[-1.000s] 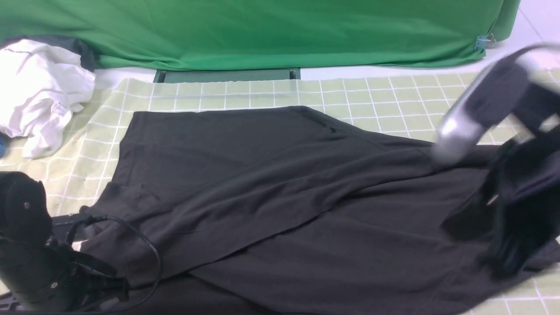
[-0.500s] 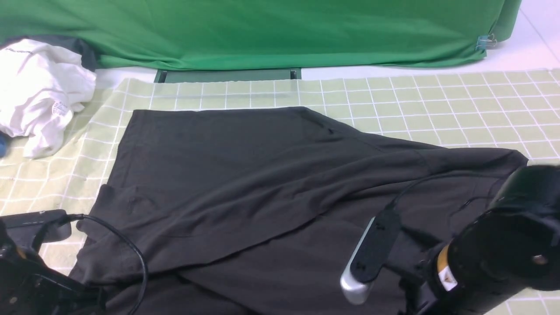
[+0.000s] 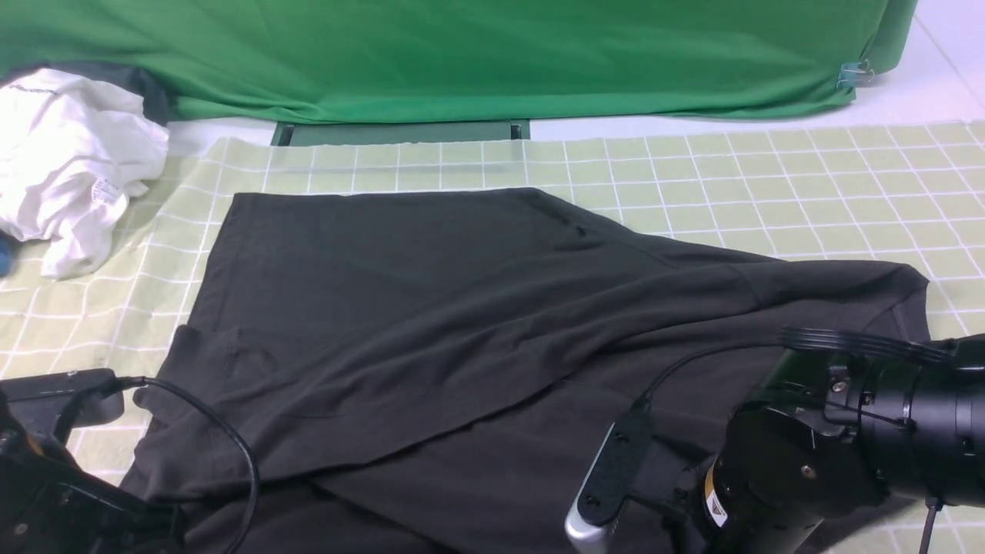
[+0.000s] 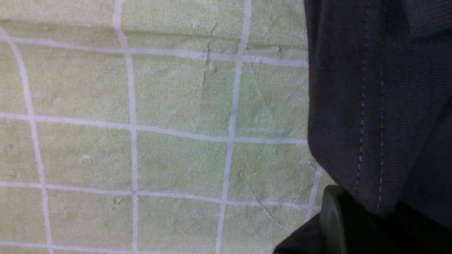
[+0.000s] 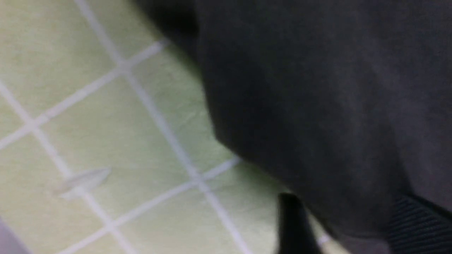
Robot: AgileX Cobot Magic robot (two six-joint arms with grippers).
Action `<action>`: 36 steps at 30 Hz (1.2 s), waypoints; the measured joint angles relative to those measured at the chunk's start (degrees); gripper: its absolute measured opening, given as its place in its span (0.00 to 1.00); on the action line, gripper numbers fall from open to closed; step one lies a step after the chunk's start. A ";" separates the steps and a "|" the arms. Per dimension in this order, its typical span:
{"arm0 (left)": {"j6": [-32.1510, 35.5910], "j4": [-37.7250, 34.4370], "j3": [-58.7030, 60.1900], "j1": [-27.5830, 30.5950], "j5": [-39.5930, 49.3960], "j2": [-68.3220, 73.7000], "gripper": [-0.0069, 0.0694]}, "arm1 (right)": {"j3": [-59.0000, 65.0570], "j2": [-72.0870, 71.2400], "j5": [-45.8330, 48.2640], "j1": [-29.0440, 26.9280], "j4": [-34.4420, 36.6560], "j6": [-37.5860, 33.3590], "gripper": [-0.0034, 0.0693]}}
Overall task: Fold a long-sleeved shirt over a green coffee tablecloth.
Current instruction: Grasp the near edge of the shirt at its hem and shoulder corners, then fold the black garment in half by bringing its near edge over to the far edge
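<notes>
Flanking the shirt (image 3: 477, 323) is 1 white garment (image 3: 73, 158).

Beyond the work area hangs a deep-green fabric (image 3: 492, 61), spanning most of the far side, softly creased and bulging toward its lower edge. A small metal clip (image 3: 856, 74) grips its lower right corner. Below the fabric shows a flat dark-green panel (image 3: 400, 133) with a black fitting near each end. A white surface (image 3: 950, 61) lies at the far right, marked by a thin diagonal line.
</notes>
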 joint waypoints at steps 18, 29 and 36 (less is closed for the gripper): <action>-2.89 -2.26 -23.69 0.00 -1.08 7.97 0.11 | -13.14 -6.98 7.26 -5.09 -11.46 -0.05 0.09; -3.21 -3.69 -51.94 1.76 -1.19 33.16 0.11 | -32.41 7.16 6.34 -16.51 -11.64 -6.14 0.09; -4.70 -4.38 -65.88 3.51 0.62 45.59 0.11 | -46.01 17.85 6.22 -20.64 -11.64 -8.30 0.09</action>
